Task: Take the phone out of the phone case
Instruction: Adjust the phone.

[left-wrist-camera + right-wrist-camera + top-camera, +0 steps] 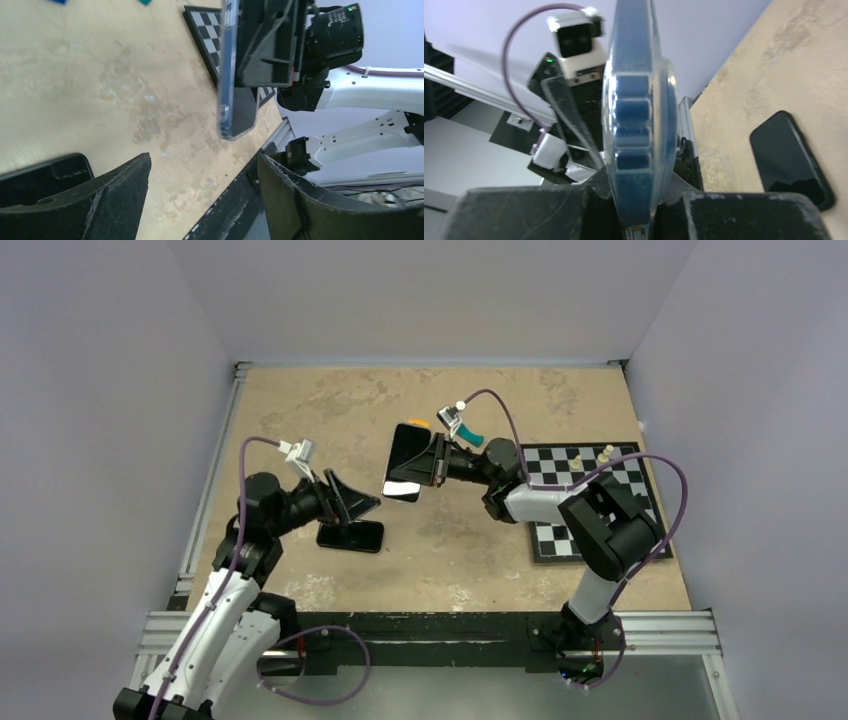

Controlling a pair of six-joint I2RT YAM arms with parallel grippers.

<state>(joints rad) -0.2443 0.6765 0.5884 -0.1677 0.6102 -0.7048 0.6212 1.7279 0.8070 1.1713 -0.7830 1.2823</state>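
Note:
The black phone [350, 536] lies flat on the table, screen up; it also shows in the left wrist view [45, 177] and the right wrist view [791, 160]. My right gripper [437, 462] is shut on a blue-edged phone in its clear case [407, 462] and holds it upright in the air above the table's middle. The right wrist view shows the case [636, 115] edge-on, clamped in the right gripper [649, 200]. My left gripper [350, 502] hovers high over the table, open, with nothing between its fingers [204, 160]. The case [232, 75] hangs ahead of it.
A chessboard [590, 500] lies at the right of the table under the right arm, with two pale pieces [577, 462] at its far edge. A teal object [470, 435] and an orange one [417, 423] sit behind the held case. The metal rail [430, 625] runs along the near edge.

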